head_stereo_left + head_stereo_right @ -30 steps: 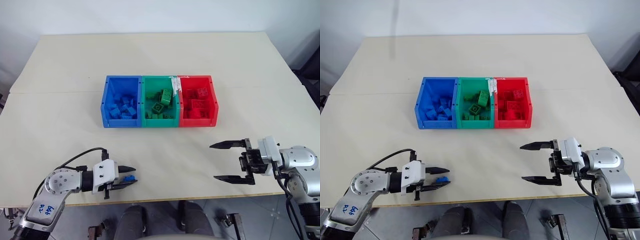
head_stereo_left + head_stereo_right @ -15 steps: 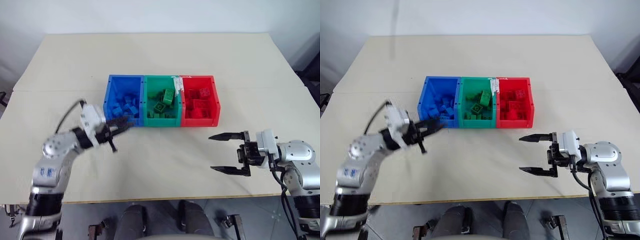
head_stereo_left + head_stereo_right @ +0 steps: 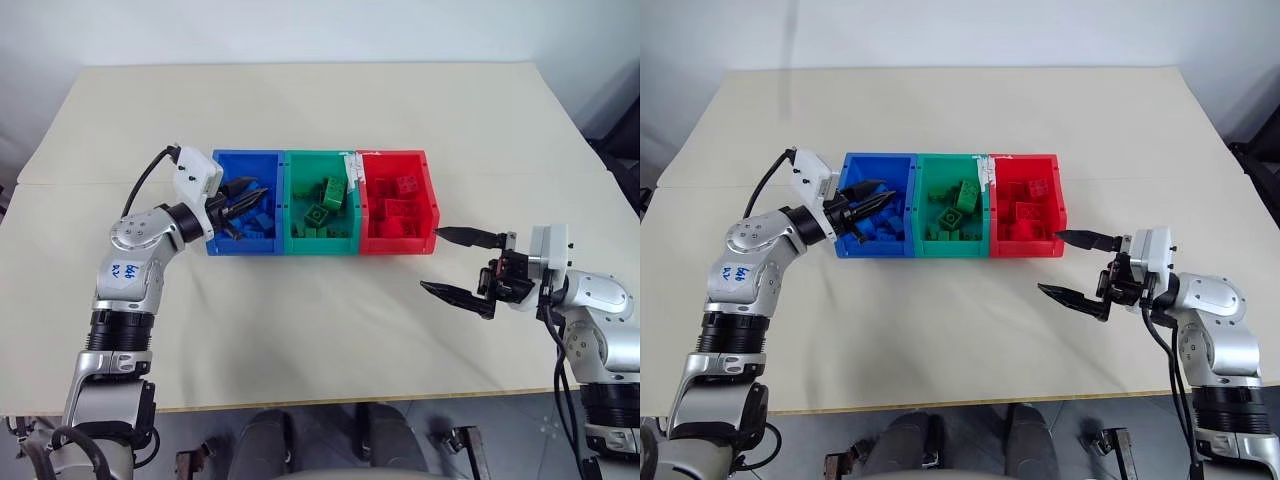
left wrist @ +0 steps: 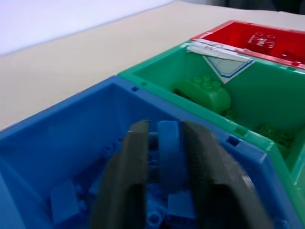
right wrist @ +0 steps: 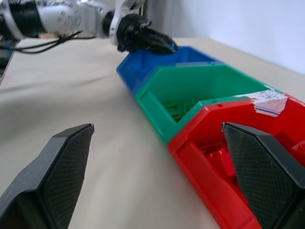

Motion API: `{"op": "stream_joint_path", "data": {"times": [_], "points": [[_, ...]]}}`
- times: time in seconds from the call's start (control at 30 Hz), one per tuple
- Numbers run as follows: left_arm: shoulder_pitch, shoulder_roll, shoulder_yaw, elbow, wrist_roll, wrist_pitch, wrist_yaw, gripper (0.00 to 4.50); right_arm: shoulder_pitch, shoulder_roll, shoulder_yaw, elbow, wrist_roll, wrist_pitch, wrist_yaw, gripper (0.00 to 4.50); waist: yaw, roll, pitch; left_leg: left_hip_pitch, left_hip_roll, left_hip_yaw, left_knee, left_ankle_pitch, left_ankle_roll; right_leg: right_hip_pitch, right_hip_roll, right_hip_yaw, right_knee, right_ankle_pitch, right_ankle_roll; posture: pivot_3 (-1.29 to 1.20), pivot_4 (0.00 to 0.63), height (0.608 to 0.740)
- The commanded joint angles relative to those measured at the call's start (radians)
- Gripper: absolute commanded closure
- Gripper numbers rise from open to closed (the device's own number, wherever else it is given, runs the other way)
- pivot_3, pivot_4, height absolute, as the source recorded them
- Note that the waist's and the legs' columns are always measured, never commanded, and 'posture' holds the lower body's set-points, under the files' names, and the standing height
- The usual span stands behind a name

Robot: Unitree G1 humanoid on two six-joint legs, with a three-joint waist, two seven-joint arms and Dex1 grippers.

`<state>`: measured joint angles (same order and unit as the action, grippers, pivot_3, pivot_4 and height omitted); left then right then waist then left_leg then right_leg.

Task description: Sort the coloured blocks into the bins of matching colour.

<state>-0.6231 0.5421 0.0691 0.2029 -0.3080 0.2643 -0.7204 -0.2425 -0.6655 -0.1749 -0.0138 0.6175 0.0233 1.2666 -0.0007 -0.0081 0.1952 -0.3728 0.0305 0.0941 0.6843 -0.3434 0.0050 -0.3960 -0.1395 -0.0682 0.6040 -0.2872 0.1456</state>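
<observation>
Drop step: my left gripper (image 3: 248, 197) over the blue bin (image 3: 213, 215), fingers loosely around a blue block (image 4: 169, 152); next, spread wider. Right gripper (image 3: 455, 265) open.

Soft, even light is falling over the table (image 3: 320, 110) from above, leaving its pale top bright from the far edge to the near edge without glare. Only faint, short shadows are lying beside the bins (image 3: 320, 203) and under the arms. The head views are staying sharp across the whole tabletop, with the table edges bowing slightly toward the corners. In the left wrist view the left gripper (image 4: 167, 157) fingers are looking smeared and out of focus, while the bins behind are reading clearer. In the right wrist view the right gripper (image 5: 167, 176) fingertips are showing crisp texture and the far background is softening.
</observation>
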Motion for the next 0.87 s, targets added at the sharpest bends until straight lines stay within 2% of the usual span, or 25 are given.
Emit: {"op": "stream_joint_path", "data": {"times": [0.03,0.07,0.3,0.43,0.5,0.63,0.87], "points": [[0.038,0.042,0.063,-0.074,-0.026,-0.033,-0.029,1.94,0.009,0.003,-0.043,-0.04,0.03,0.004,-0.015,0.0,-0.001,0.0,0.0,0.0,0.0,0.0,0.0,0.0,0.0,0.0,0.0,0.0,0.0,0.0,0.0,0.0,0.15,0.74],[0.065,0.057,0.077,-0.098,-0.034,-0.037,-0.04,1.66,0.011,0.004,-0.043,-0.042,0.031,0.005,-0.017,0.0,-0.002,0.0,0.0,0.0,0.0,0.0,0.0,0.0,0.0,0.0,0.0,0.0,0.0,0.0,0.0,0.0,0.15,0.74],[0.283,0.142,0.209,-0.249,-0.101,-0.058,-0.123,1.66,0.03,0.005,-0.046,-0.04,0.025,-0.01,-0.007,0.0,-0.002,0.0,0.0,0.0,0.001,0.0,0.0,0.0,0.0,0.0,0.0,0.0,0.0,0.0,0.0,0.0,0.15,0.74],[0.554,0.224,0.307,-0.312,-0.087,-0.152,-0.243,1.66,0.057,-0.022,-0.034,-0.025,0.003,-0.036,0.064,0.0,-0.005,0.0,0.0,0.001,0.002,0.0,-0.001,-0.001,-0.001,0.0,0.0,0.0,0.0,0.0,-0.001,0.0,0.15,0.74],[0.632,0.246,0.312,-0.354,-0.105,-0.095,-0.247,1.66,0.06,-0.036,-0.028,0.003,-0.015,-0.059,0.108,0.0,-0.005,0.0,0.0,0.001,0.002,0.001,-0.002,-0.002,-0.001,-0.001,0.0,0.0,-0.001,-0.001,-0.001,0.0,0.15,0.74],[0.714,0.232,0.31,-0.387,-0.097,-0.138,-0.253,1.66,0.04,-0.039,-0.022,0.079,-0.042,-0.099,0.16,0.0,0.004,0.0,0.0,0.001,0.002,0.0,-0.001,-0.002,0.0,0.0,-0.002,0.0,0.0,0.0,-0.001,0.0,0.15,0.74],[0.699,0.178,0.295,-0.408,-0.076,-0.144,-0.153,1.66,0.029,-0.03,-0.016,0.138,-0.06,-0.135,0.184,0.0,-0.003,0.0,0.0,0.002,0.002,-0.001,-0.001,-0.002,0.0,0.0,-0.005,0.0,0.003,0.0,-0.001,0.0,0.15,0.74]]}}
